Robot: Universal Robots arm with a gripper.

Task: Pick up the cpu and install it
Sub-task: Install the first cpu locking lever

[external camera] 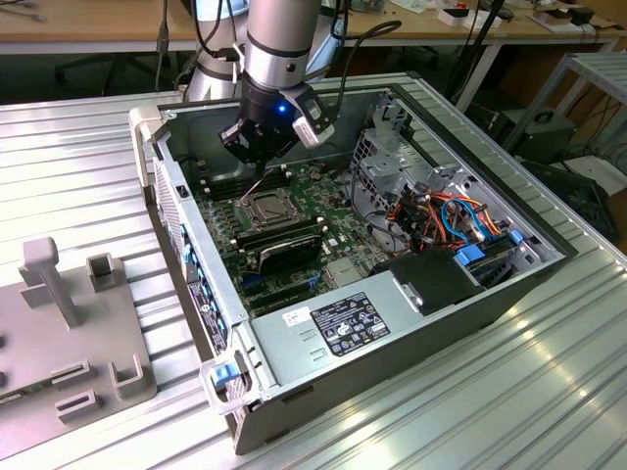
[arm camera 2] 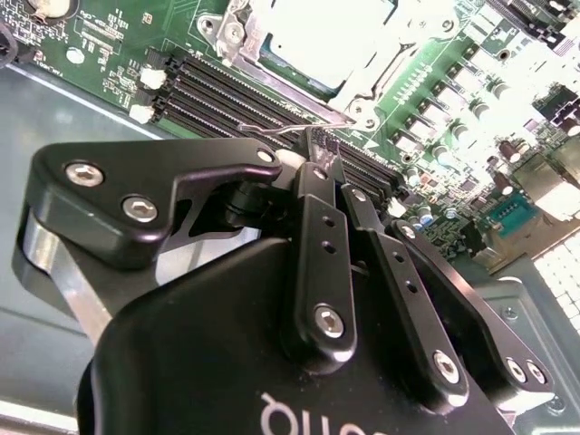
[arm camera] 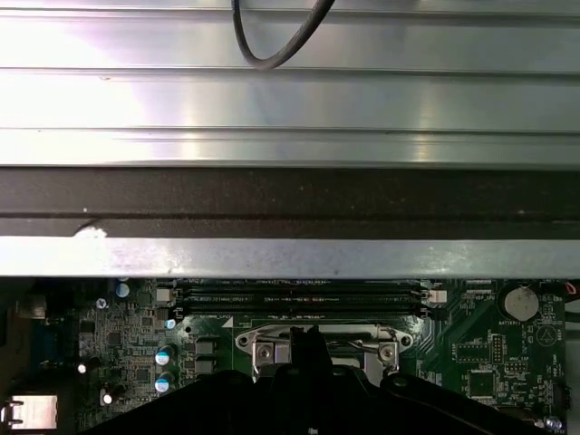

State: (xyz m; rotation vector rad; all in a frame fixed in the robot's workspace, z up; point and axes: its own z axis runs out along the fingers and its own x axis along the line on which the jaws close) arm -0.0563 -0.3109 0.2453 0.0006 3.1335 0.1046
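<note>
Tool [arm camera 2: 319, 152] fingers pressed together, tip at the socket lever wire [arm camera 2: 272, 132] beside the memory slots [arm camera 2: 227, 95]; cpu [arm camera 2: 322, 32] sits in the socket.

- CPU socket [arm camera: 317, 349]: in the first wrist view, near half hidden behind the gripper [arm camera: 313, 340].
- Same socket [arm camera 2: 317, 36] in the second wrist view: cut off at the 12 o'clock edge, its surface washed out to white.
- Grey fixture block [external camera: 69, 343], exterior view: cut off at the 9 o'clock edge.
- Gripper body [arm camera 2: 272, 335], second wrist view: cut off at 6 o'clock.
</note>
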